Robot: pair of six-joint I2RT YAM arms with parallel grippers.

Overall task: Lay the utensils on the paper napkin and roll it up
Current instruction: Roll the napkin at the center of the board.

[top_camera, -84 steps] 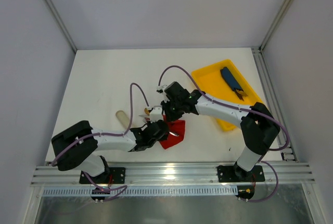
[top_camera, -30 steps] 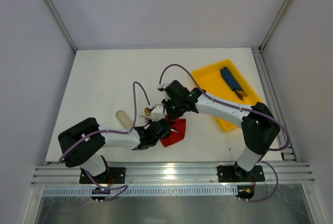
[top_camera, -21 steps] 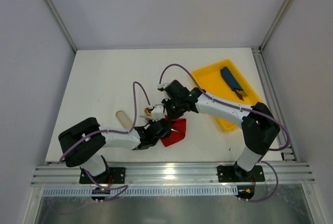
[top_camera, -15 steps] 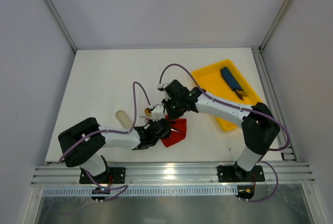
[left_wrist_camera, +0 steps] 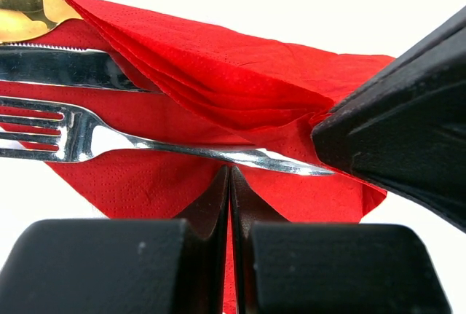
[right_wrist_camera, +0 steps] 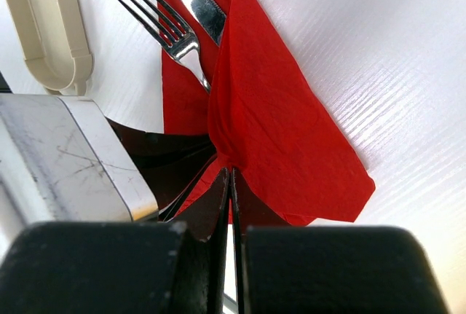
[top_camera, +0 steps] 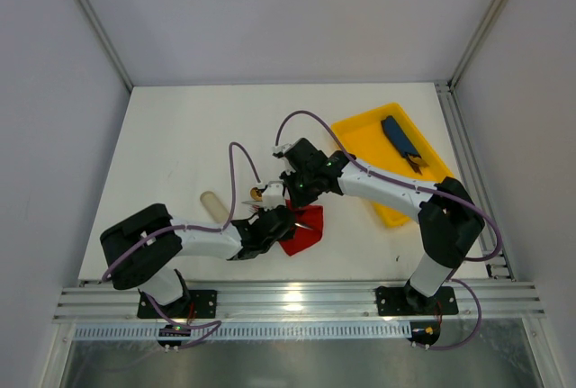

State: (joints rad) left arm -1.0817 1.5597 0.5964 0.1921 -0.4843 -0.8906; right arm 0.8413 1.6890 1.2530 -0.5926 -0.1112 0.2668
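Red paper napkin (top_camera: 304, 233) lies on the bench (top_camera: 180, 136) near its front edge, under the left hand (top_camera: 277, 220) and right hand (top_camera: 297, 197). From the left wrist, fork (left_wrist_camera: 73, 135), knife (left_wrist_camera: 65, 66) and spoon (left_wrist_camera: 22, 1) lie parallel, heads leftward, knife and spoon handles under the fold. This hand is closed to a slit showing red, its grip uncertain. From the right wrist, that hand is closed, pinching the gathered fold. The paper looks thin, limp and tearable, and the slick, stiff metal may slide out. Take the folded edge and roll across the handles.

White arm links (top_camera: 382, 187), black joints (top_camera: 445, 226), purple cables (top_camera: 306, 116)
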